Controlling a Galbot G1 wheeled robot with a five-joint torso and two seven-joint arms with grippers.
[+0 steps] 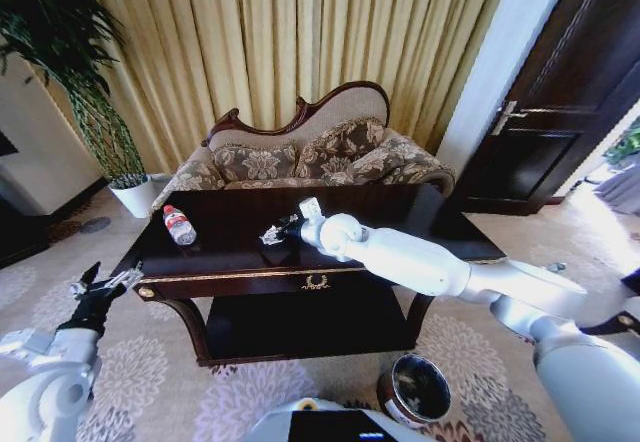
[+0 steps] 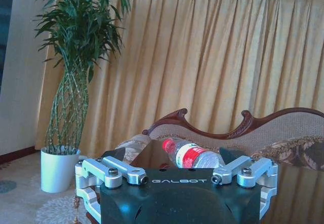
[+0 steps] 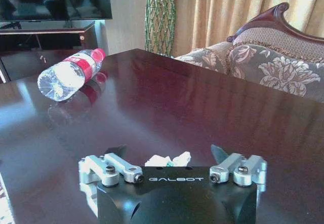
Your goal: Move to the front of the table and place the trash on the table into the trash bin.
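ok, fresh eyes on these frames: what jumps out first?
The right gripper, open, stretched over the table with white scraps between its fingers. Next, the bottle lying on its side near the table's left end. The left gripper hangs open off that end; the bin stands on the carpet in front.

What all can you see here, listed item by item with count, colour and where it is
table: one, dark brown with gold trim, centre, before the sofa
plastic bottle: one, clear with red label and cap, lying on the table's left part
crumpled scrap: one, white, on the table between the right gripper's fingers
trash bin: one, dark brown with black liner, on the carpet in front of the table, to the right
sofa: one, floral with carved dark wood back, behind the table
plant: one, green in a white pot, far left
curtains: gold, back wall
door: one, dark, right
left gripper: open, off the table's left corner
right gripper: open, over the table's middle
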